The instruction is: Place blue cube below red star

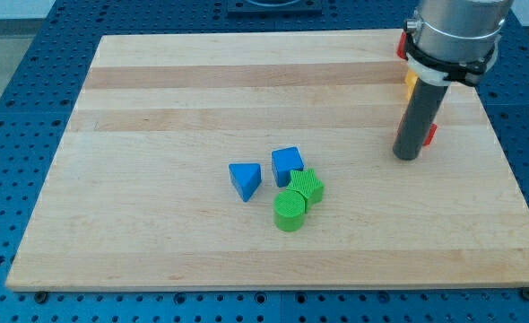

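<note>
The blue cube [287, 164] sits near the middle of the wooden board [157, 108], touching a green block [307, 186] at its lower right. A red block [431, 135], mostly hidden behind the rod, shows at the view's right; its shape cannot be made out. My tip [407, 157] rests on the board just left of that red block and well to the right of the blue cube. Another red block [402, 43] peeks out beside the arm at the top right.
A blue triangular block [245, 180] lies left of the blue cube. A green cylinder [290, 211] lies below the other green block. A yellow block [410, 83] is partly hidden behind the rod. Blue perforated table surrounds the board.
</note>
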Controlling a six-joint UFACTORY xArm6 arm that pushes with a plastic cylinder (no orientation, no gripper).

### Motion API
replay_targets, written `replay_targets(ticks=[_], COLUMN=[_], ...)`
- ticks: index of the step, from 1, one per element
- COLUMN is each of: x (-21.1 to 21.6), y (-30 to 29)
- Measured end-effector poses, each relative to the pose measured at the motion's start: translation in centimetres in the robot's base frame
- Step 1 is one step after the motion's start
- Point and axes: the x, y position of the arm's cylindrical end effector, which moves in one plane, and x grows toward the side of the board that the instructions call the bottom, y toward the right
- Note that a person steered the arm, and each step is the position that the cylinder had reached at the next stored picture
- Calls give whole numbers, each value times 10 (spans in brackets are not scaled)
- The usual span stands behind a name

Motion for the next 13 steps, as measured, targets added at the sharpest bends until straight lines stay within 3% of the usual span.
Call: replay_targets(ticks=[2,4,9,11,13], x=[1,15,-35,17,9], y=[4,-47,-184,-187,-154])
